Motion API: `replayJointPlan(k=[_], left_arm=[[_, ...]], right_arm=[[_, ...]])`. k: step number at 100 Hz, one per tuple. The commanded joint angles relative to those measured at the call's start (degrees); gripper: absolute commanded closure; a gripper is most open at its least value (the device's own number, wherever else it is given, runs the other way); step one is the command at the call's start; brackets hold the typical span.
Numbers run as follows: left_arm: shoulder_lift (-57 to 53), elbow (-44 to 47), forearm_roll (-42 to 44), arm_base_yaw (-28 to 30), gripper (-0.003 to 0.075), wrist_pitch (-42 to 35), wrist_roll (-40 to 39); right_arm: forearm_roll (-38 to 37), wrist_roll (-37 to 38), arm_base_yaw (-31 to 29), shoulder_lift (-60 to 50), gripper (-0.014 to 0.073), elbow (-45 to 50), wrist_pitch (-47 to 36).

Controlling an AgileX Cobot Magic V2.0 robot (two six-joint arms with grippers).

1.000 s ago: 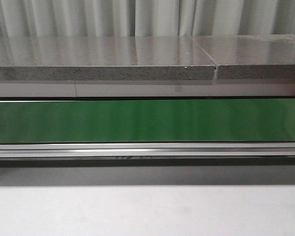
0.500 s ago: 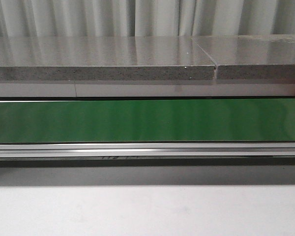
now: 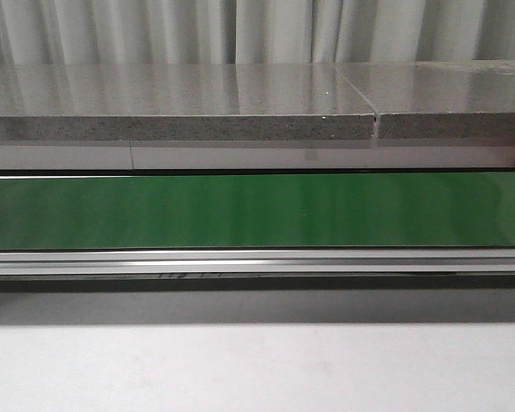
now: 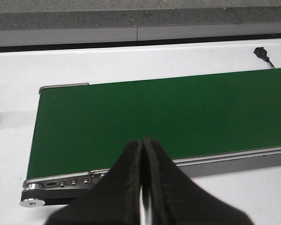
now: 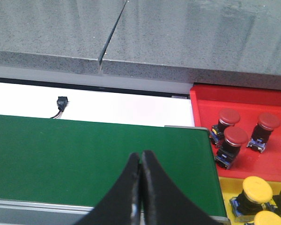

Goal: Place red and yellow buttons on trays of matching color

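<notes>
Three red buttons stand in the red tray beside the end of the green conveyor belt. Yellow buttons sit in the yellow tray next to it. My right gripper is shut and empty above the belt, left of the trays. My left gripper is shut and empty over the near edge of the belt at its other end. The front view shows the bare belt with no button and no gripper on it.
A grey stone ledge runs behind the belt. A small black connector with a wire lies on the white table between belt and ledge. The belt's metal rail and end roller are near my left gripper.
</notes>
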Motion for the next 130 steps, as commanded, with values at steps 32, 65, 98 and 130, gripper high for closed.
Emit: replayJointPlan(k=[32,65,98,130], left_arm=[[2.1,-2.47,-0.53,-0.39,0.0741,-5.69,-0.11],[18.06,-10.64,-0.31,8.42,0.0741,-5.95,-10.77],[35.23,-18.29,0.22,23.98,0.0498,-3.33,-10.77],[50.5,-29.91,2.47,27.31,0.0177,3.08,-10.77]], right_arm=[[-0.12,-0.24,0.1,-0.28,0.0659,-1.47,-2.79],[-0.12,-0.24,0.1,-0.28,0.0659,-1.47,-2.79],[-0.12,-0.24,0.1,-0.28,0.0659,-1.47,-2.79],[-0.12,-0.24,0.1,-0.28,0.0659,-1.47,-2.79]])
